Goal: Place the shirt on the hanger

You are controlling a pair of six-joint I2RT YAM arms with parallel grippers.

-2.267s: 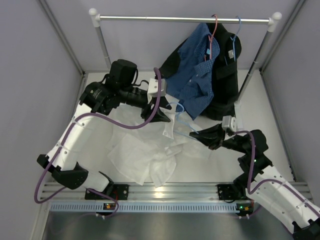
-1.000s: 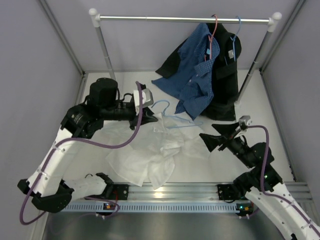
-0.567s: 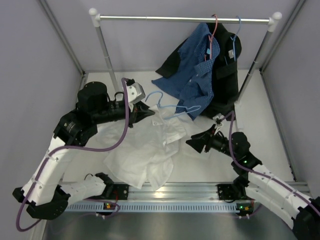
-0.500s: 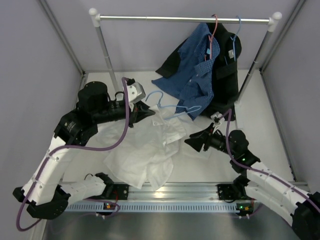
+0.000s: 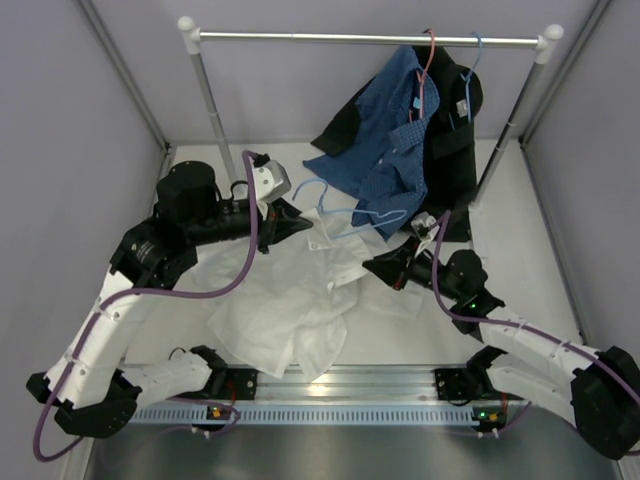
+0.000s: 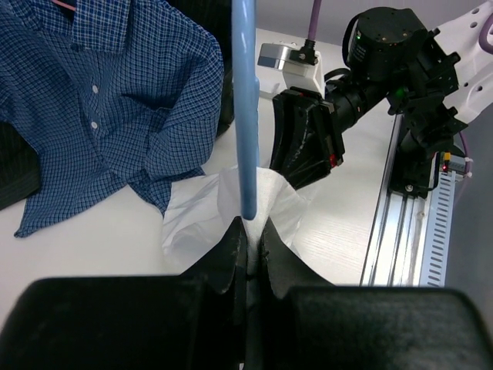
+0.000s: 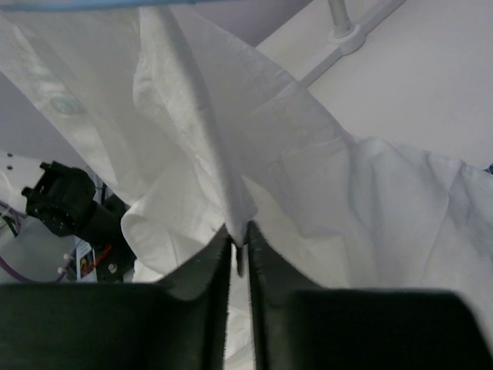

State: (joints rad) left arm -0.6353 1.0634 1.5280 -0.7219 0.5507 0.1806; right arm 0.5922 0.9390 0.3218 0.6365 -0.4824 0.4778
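Left wrist view: one hanger (image 6: 246, 116), partly cut off, is clamped by left gripper (image 6: 248, 233); one shirt (image 7: 347, 200) is pinched by right gripper (image 7: 239, 240).

So at the back there's a silver metal clothes rail (image 5: 370, 38) with white ball caps (image 5: 186, 22) on both ends, standing on two slanted poles (image 5: 208, 95). Toward its right end hangs a blue checked button-up shirt (image 5: 395, 140) on a thin red hanger (image 5: 429, 60). It's kinda lopsided, with its hem spread on the white tabletop (image 5: 520, 250). Right beside it, touching, is a black garment (image 5: 450, 170) on a thin blue hanger (image 5: 477, 50). A slotted aluminium track (image 5: 340, 380) runs along the near edge, and there are plain grey walls (image 5: 60, 150) all round.
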